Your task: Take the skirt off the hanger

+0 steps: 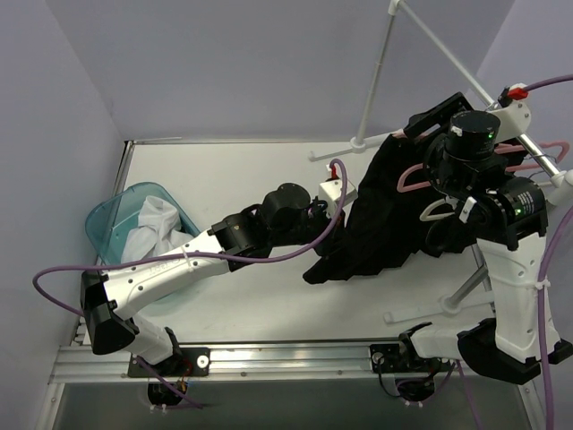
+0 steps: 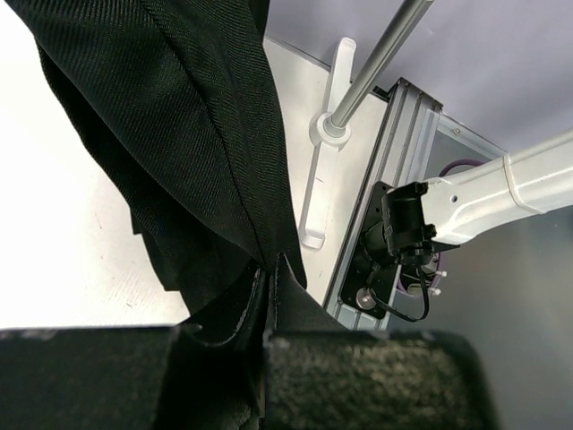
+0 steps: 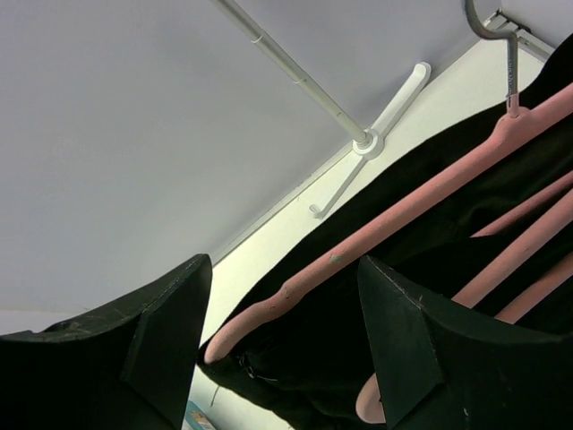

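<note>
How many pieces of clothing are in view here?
2: the black skirt hanging from the pink hanger at right, and a white garment in the blue basket at left. More could be hidden under it.

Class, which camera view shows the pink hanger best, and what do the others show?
The right wrist view: the pink hanger shows close up, its arm, bars and metal hook clear against the black skirt. The top external view shows only pink slivers behind the right arm. The left wrist view shows none, only skirt.
</note>
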Robot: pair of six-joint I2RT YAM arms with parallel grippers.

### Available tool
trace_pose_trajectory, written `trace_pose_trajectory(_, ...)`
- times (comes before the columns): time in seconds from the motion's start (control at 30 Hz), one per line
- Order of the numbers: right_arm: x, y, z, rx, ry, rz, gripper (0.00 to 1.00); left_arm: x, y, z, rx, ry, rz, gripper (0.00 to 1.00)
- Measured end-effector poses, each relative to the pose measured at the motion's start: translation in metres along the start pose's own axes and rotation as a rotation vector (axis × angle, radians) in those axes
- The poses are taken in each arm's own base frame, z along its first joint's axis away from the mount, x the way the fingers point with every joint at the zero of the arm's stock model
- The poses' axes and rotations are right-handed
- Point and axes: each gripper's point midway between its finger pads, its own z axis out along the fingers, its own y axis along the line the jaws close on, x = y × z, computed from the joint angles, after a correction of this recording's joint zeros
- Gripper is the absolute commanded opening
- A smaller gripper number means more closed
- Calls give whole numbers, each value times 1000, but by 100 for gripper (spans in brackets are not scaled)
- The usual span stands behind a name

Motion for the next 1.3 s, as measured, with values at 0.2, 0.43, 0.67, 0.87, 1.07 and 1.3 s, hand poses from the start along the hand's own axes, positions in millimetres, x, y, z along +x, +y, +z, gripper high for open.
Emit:
trace_pose_trajectory(0.2,5,-1,6,11,3,19,62,0,1,0,5,2,10,2)
trace_pose_trajectory(0.43,14,-8,19,39,3,26,52,1,0,-1,14,6,13,2)
trace_pose_trajectory(0.67,23,-8,31,45,4,38,29,1,1,-1,15,11,16,2)
trace_pose_trajectory(0.87,37,-10,37,46,33,47,0,0,4,-1,12,5,22,2)
trace_pose_trajectory(1.07,49,-5,41,-8,61,21,0,-1,9,-2,1,4,30,2)
trace_pose_trajectory(1.3,56,4,36,-86,96,-1,0,-7,9,-5,-6,6,34,2)
